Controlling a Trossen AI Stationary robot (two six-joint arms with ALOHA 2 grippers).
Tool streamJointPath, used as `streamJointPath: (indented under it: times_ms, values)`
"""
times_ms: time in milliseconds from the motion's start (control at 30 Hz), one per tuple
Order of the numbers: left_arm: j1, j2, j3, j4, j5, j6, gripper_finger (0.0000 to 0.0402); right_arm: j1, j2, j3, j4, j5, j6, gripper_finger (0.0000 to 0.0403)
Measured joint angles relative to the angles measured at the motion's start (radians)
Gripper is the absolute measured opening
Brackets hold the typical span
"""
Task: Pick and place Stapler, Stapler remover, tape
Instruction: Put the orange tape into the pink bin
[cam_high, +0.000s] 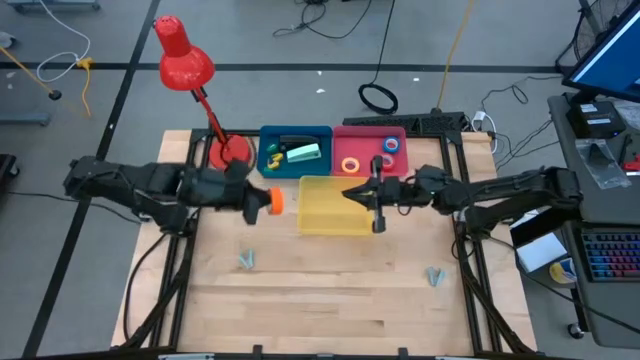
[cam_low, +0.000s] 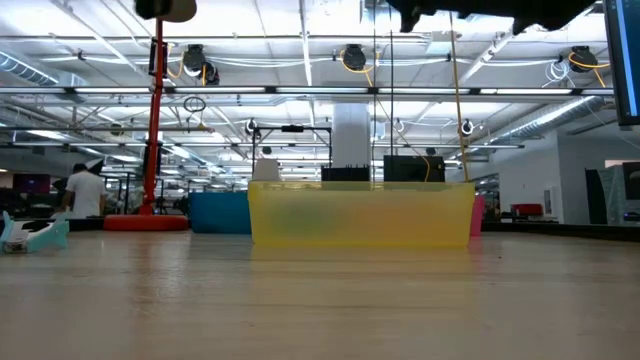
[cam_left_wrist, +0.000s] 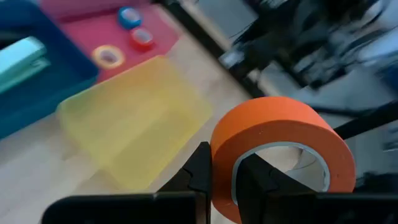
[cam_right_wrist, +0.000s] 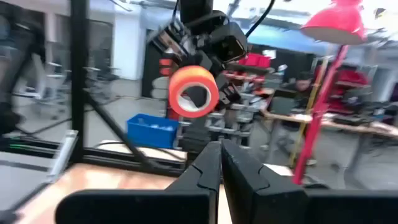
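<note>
My left gripper (cam_high: 266, 200) is shut on an orange tape roll (cam_high: 276, 201), held in the air just left of the yellow bin (cam_high: 333, 208). Yellow (cam_high: 349, 166), blue (cam_high: 390, 145) and red (cam_high: 388, 160) tape rolls lie in the pink bin (cam_high: 370, 135). A teal stapler (cam_high: 304, 153) lies in the blue bin (cam_high: 295, 132). Two grey staple removers (cam_high: 247, 260) (cam_high: 434, 275) rest on the table. My right gripper (cam_high: 348, 192) is shut and empty above the yellow bin's right part, pointing at the left gripper. My left gripper pinches the orange roll's ring wall (cam_left_wrist: 222, 186), with one finger (cam_left_wrist: 200, 171) outside the ring and the other (cam_left_wrist: 256, 177) inside its centre hole. The fingers come roughly level from the table's left. The roll stands on edge, lifted clear of the table.
A red desk lamp (cam_high: 185, 62) stands with its base (cam_high: 230, 150) at the far left, beside the blue bin. The three bins sit along the far middle of the table. Bare wood (cam_high: 330, 300) lies toward the near edge between the staple removers.
</note>
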Motion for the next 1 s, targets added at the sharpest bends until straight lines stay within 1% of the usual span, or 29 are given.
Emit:
streamJointPath:
  times_ms: [133,233,300,367,433,500,600,667,767,867,1000]
  values:
    - [0.132,0.026,0.0,0.147,0.172,0.036,0.0036,-0.001,0.088,0.057,0.018,0.018,-0.072,0.0013]
    - [0.213,0.062,0.0,0.226,0.314,0.034,0.0036,-0.001,0.147,0.128,-0.013,0.015,-0.16,0.0028]
    - [0.257,0.098,0.001,0.307,0.41,0.022,0.0036,-0.001,0.18,0.174,-0.043,0.015,-0.219,0.0043]
    - [0.294,0.122,0.0,0.333,0.495,0.006,0.0036,0.0,0.2,0.211,-0.076,0.015,-0.266,0.0062]
    - [0.322,0.155,0.0,0.38,0.561,-0.006,0.0036,0.0,0.212,0.239,-0.097,0.015,-0.303,0.0084]
    - [0.348,0.175,0.0,0.373,0.614,-0.015,0.0036,0.0,0.214,0.247,-0.108,0.015,-0.325,0.0107]
    - [0.377,0.202,0.001,0.377,0.67,-0.02,0.0036,0.0,0.215,0.248,-0.112,0.023,-0.339,0.0142]
    - [0.396,0.207,-0.001,0.363,0.699,-0.02,0.0036,0.0,0.215,0.248,-0.109,0.05,-0.341,0.0163]
    - [0.417,0.227,0.002,0.389,0.733,-0.018,0.0036,0.0,0.215,0.248,-0.107,0.098,-0.357,0.0187]
    - [0.437,0.235,-0.002,0.368,0.765,-0.017,0.0036,-0.001,0.215,0.248,-0.094,0.127,-0.379,0.02]
    - [0.449,0.264,0.0,0.38,0.789,-0.018,0.0036,-0.002,0.215,0.248,-0.062,0.162,-0.4,0.0202]
